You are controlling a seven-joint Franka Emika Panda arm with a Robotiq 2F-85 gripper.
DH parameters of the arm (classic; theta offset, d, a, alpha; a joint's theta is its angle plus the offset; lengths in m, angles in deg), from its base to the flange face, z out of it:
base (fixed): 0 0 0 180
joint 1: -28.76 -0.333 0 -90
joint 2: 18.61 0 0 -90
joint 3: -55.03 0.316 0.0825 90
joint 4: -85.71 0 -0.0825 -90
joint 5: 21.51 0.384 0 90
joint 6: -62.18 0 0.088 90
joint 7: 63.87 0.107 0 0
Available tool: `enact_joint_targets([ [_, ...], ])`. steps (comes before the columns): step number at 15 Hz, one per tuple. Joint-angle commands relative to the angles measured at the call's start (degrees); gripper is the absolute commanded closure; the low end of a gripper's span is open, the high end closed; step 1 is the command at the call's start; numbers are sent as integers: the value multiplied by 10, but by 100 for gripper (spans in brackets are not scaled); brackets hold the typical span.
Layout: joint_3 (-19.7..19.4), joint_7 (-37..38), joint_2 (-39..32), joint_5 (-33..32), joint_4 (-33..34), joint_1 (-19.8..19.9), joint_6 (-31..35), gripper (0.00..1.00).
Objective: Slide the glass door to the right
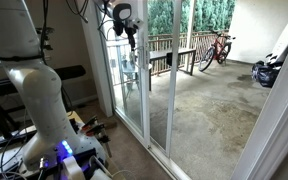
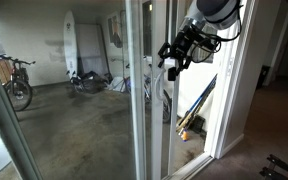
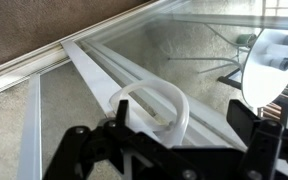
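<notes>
The glass door [image 1: 134, 85] is a tall clear panel in a narrow white frame; it also shows in an exterior view [image 2: 148, 100]. Its curved white loop handle [image 3: 156, 104] sits on the vertical frame edge. My gripper [image 3: 181, 128] is open at handle height, with the loop between its two black fingers, nearer the left finger. I cannot tell whether a finger touches the handle. In both exterior views the gripper [image 1: 130, 27] [image 2: 175, 55] is up against the door's edge.
Beyond the glass lies a concrete patio with a bicycle [image 1: 216, 47] [image 2: 18, 80], a wooden railing [image 1: 174, 55] and a surfboard [image 2: 71, 45]. A black bench [image 1: 14, 90] and cables [image 1: 92, 128] sit by my base. A white wall [image 2: 239, 90] stands beside the door.
</notes>
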Motion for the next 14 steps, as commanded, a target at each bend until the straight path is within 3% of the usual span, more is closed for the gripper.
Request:
enact_joint_targets([
  [1,-3,52,3,-25,22,5,-6,0],
  [9,-35,119,-35,-69,82,30,-59,0],
  [14,-50,116,-64,-77,89,37,-97,0],
])
